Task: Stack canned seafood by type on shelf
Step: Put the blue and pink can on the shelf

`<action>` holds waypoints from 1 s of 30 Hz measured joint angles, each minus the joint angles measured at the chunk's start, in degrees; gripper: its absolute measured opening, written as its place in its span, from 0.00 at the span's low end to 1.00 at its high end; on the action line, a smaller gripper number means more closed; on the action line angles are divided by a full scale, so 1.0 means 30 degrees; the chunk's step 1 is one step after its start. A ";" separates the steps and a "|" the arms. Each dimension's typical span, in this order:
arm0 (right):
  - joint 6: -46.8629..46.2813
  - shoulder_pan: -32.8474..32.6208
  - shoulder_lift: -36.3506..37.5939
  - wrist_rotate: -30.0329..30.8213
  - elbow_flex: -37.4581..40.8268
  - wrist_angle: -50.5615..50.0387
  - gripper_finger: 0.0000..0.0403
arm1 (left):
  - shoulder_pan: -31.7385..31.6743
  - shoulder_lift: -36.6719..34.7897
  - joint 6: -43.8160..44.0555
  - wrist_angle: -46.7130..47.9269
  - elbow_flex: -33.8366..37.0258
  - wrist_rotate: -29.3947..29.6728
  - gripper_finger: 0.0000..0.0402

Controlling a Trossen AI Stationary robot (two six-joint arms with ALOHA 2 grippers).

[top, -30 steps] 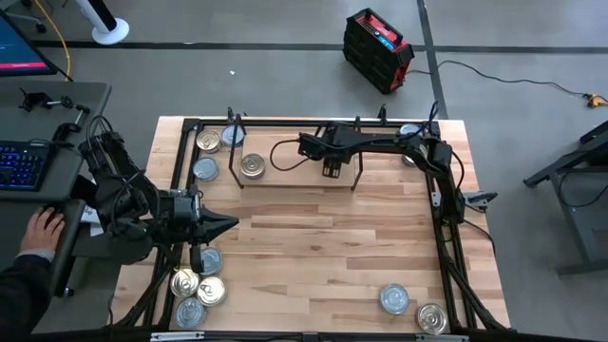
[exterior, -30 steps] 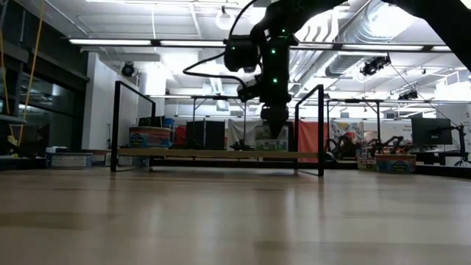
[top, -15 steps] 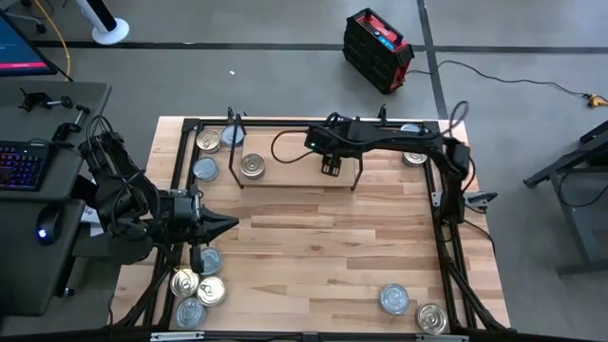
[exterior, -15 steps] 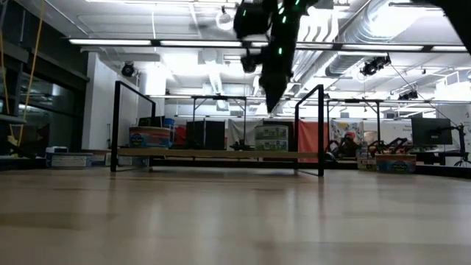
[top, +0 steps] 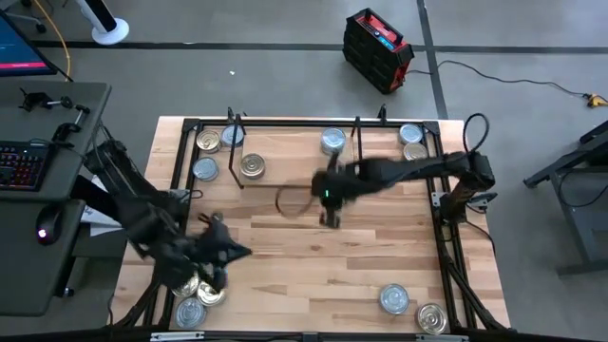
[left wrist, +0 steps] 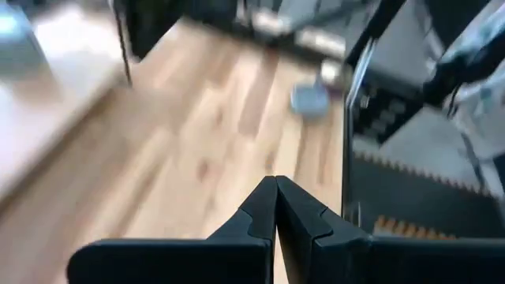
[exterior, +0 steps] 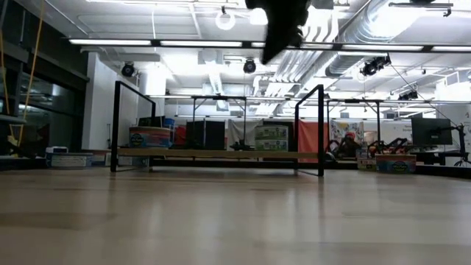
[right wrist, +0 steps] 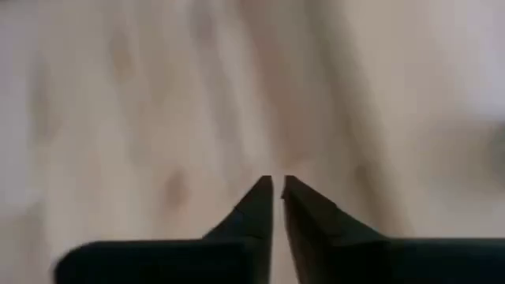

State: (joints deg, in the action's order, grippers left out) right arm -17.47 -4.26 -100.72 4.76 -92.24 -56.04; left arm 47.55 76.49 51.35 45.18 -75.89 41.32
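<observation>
On the shelf [top: 285,171], a pale wooden board between thin black uprights toward twelve o'clock on the counter [top: 313,256], I had two tins in place: a gold-lidded tin [top: 252,166] at its nine o'clock end and a silver-blue tin [top: 332,142] near its three o'clock end. I judged the job barely begun. Three loose tins [top: 206,155] sat just outside the shelf's nine o'clock bracket, two more [top: 412,141] lay at the counter's one o'clock corner, a cluster of tins [top: 195,294] waited at seven o'clock, and a silver-blue and gold pair [top: 411,306] sat at five o'clock, all unsorted.

The tins were flat round discs with shiny ribbed metal lids; the counter was smooth blond plank, black-framed.

My right claw [top: 328,217] hung over bare wood near the counter's centre, on the six o'clock side of the shelf, its two dark fingers [right wrist: 254,207] pressed together on nothing. My left claw [top: 237,253] reached in from eight o'clock, beside the seven o'clock cluster, likewise pinched closed and empty, fingertips [left wrist: 264,207] meeting in its wrist view. From counter height the shelf, tins on it and on the counter to both sides, and a dark arm overhead showed.
</observation>
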 joint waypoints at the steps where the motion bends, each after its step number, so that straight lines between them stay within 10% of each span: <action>1: -0.0770 -0.0420 0.0076 -0.0850 0.0993 0.0052 0.04 | -0.0115 0.0473 0.0333 -0.0571 0.0539 -0.0799 0.00; 10: -0.9626 -0.4589 0.2892 -0.3765 0.9648 0.6358 0.01 | -0.1214 0.1858 0.3663 -1.4056 0.9369 -0.8248 0.00; 14: -1.1850 -0.5979 0.4337 -0.2131 1.1420 0.8022 0.00 | -0.1214 0.1923 0.7971 -1.0246 1.0313 -1.1576 0.00; 23: -1.2686 -0.7517 0.5679 -0.0997 1.4359 0.8973 0.00 | 0.0908 0.3739 1.3194 0.0572 0.4179 -1.2615 0.00; 30: -1.1319 -0.7473 0.5898 -0.1144 1.5312 1.0055 0.00 | 0.0955 0.7129 1.6562 0.2895 0.2596 -1.4934 0.00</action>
State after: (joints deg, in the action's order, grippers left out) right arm -51.43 -26.67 -83.02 1.33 -46.30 -25.88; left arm 50.41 97.88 101.04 53.86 -68.11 -3.49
